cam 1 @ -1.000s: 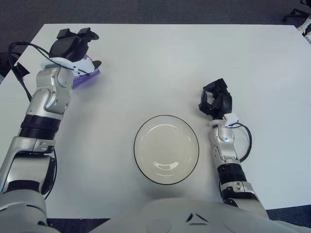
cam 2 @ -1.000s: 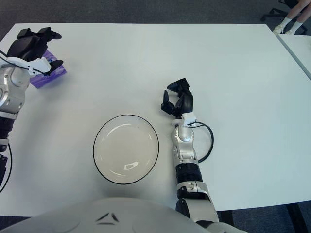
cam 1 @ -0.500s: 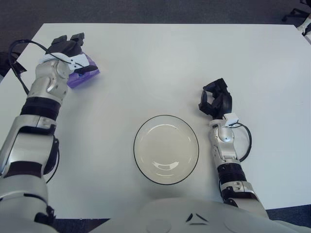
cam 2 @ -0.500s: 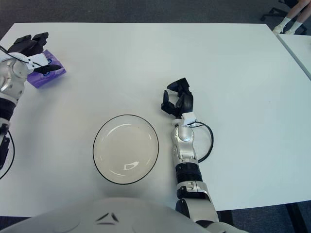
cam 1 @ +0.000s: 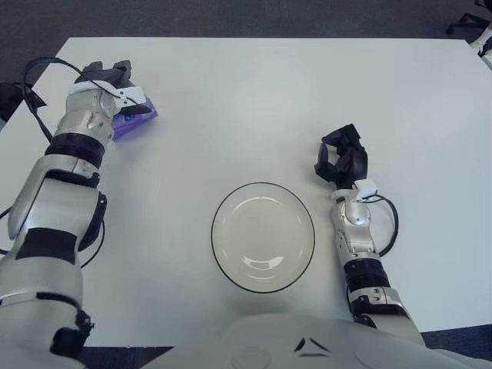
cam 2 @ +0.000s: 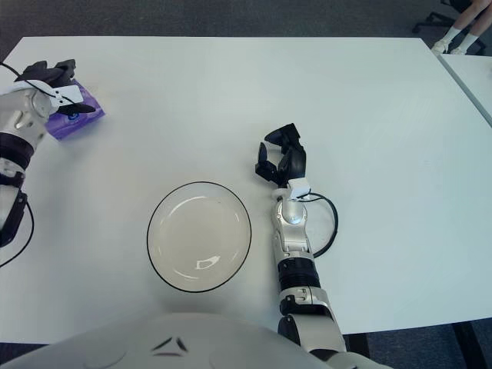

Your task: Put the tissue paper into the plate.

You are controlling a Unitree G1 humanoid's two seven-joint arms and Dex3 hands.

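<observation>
Far left corner of the table: left hand is down on the purple tissue pack, dark fingers draped over its top and near edge. Can't tell whether they've actually clamped it or are just resting on it. Versus a second ago the hand has dropped from well above the pack and swung in low over it, wrist now rolled so the forearm runs almost straight up the table edge; the pack itself hasn't budged, same spot and same skew. My read: that's the approach done and a grasp being set, nothing lifted yet, so the task is at its early stage. Pack sits well apart from the plate, which is empty, white with a thin dark rim, near the front edge in the middle; the carry will be a long diagonal across bare tabletop with nothing in the way. Right hand shows just right of the plate's upper rim, fingers curled in on nothing, idle, hasn't moved over the last second; a black cable loops beside its wrist. Risk I'd flag: the soft pack may slide toward the edge if the fingers push rather than close. Surface is a plain white table, matte, on dark grey carpet. Over at the far right in the right eye view, another white table edge and somebody's shoes next to a chair base.
</observation>
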